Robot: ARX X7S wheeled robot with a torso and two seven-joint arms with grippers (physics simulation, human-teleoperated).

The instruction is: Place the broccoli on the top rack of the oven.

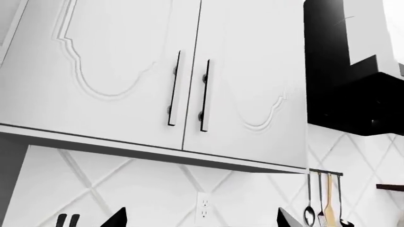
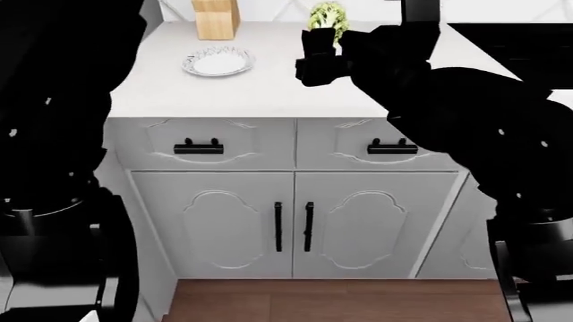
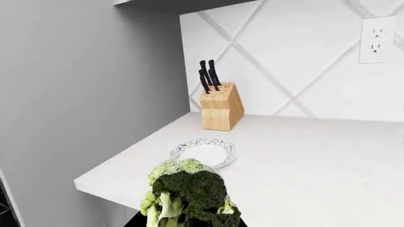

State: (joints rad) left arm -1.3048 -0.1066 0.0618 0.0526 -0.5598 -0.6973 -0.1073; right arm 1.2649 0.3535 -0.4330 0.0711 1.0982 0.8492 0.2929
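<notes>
Right pincer gripping broccoli above table (stem downward); left pincer state indeterminable; oven unseen.

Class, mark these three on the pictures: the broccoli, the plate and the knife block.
broccoli (image 3: 189,191), right wrist view, on its dark green head.
plate (image 2: 217,62), head view, on its white centre.
knife block (image 3: 222,108), right wrist view, on its wooden side face.

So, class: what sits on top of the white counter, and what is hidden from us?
On the counter stand a wooden knife block and a patterned plate. The right gripper holds the broccoli above it. The dark arm covers the counter's right part.
</notes>
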